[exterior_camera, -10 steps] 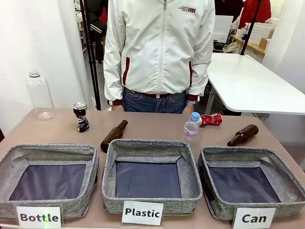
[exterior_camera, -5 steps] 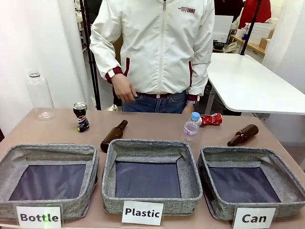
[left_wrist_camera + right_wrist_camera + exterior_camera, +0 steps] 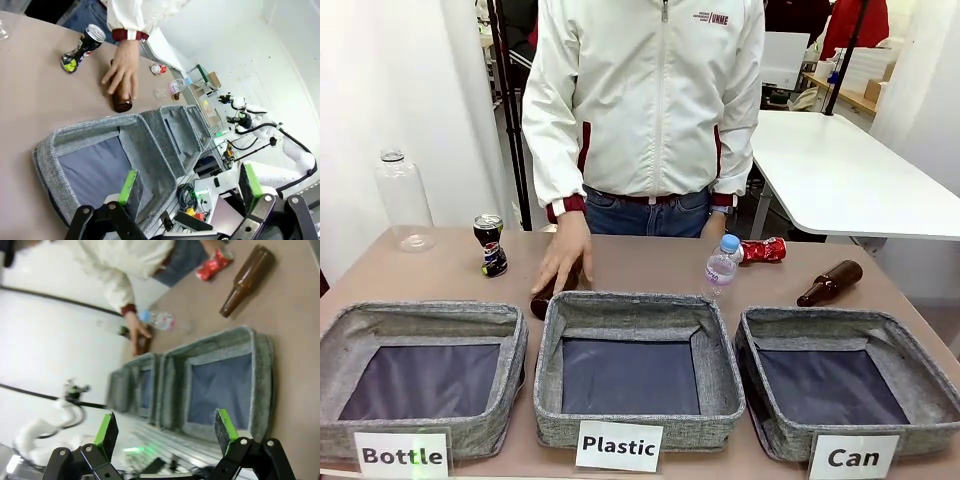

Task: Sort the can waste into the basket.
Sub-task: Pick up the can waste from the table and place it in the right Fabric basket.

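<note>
A crushed red can (image 3: 763, 250) lies at the table's far right, also seen from the right wrist as the red can (image 3: 214, 264). A black can (image 3: 490, 244) with white and blue markings stands far left; the left wrist view shows the black can (image 3: 82, 47) too. The "Can" basket (image 3: 920, 385) sits front right, empty, and the same basket (image 3: 260, 385) lies off to the side of my right gripper (image 3: 163, 432), which is open. My left gripper (image 3: 187, 187) hangs open off to the side of the "Bottle" basket (image 3: 57, 145). The person's hand (image 3: 563, 258) rests on a brown bottle (image 3: 540, 300).
The "Plastic" basket (image 3: 552, 360) stands in the middle and the "Bottle" basket (image 3: 510, 350) at front left. A small clear bottle (image 3: 722, 266) stands behind the middle basket. A second brown bottle (image 3: 829, 283) lies at the right. A large clear bottle (image 3: 402, 200) stands far left.
The person's hand has come down from waist height onto the brown bottle left of the middle. Cans, baskets and other bottles have not moved.
</note>
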Robot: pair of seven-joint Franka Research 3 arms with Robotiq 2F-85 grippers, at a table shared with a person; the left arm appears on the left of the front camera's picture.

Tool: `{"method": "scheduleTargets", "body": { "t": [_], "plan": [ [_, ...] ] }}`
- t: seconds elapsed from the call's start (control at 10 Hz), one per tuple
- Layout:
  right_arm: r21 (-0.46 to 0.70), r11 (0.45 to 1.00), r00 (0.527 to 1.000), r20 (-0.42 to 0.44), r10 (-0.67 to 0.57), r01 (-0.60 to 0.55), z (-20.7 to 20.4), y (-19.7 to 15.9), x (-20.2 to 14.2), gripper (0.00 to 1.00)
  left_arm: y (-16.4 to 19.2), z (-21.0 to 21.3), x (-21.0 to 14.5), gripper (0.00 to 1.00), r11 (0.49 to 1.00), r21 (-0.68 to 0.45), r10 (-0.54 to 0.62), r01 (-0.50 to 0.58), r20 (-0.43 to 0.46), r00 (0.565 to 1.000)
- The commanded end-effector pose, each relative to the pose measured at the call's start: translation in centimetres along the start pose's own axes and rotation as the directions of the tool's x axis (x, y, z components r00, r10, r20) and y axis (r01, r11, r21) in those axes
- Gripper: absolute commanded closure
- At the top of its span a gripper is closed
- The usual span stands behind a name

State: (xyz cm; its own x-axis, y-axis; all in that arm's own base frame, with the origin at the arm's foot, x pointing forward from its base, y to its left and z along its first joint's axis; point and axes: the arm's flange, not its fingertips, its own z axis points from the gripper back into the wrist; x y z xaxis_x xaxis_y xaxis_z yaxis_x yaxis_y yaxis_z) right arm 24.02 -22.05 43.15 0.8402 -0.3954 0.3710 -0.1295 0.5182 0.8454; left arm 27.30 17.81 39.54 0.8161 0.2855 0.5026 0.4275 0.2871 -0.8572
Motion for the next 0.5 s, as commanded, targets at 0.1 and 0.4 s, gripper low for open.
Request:
{"method": "scheduleTargets", "body": {
  "t": [0.1,0.4],
  "plan": [
    [-0.508,0.837,0.973,-0.2,0.116,-0.204,-10.7,8.8,4.0,0.0,-0.1,0.2,-0.2,0.0,1.0,-0.012,-0.026,0.026,-0.003,1.0],
    [-0.716,0.523,0.886,-0.395,0.244,-0.463,-20.0,11.6,6.1,0.0,-0.1,0.2,-0.2,0.0,1.0,-0.012,-0.026,0.026,-0.003,1.0]
  ]
}}
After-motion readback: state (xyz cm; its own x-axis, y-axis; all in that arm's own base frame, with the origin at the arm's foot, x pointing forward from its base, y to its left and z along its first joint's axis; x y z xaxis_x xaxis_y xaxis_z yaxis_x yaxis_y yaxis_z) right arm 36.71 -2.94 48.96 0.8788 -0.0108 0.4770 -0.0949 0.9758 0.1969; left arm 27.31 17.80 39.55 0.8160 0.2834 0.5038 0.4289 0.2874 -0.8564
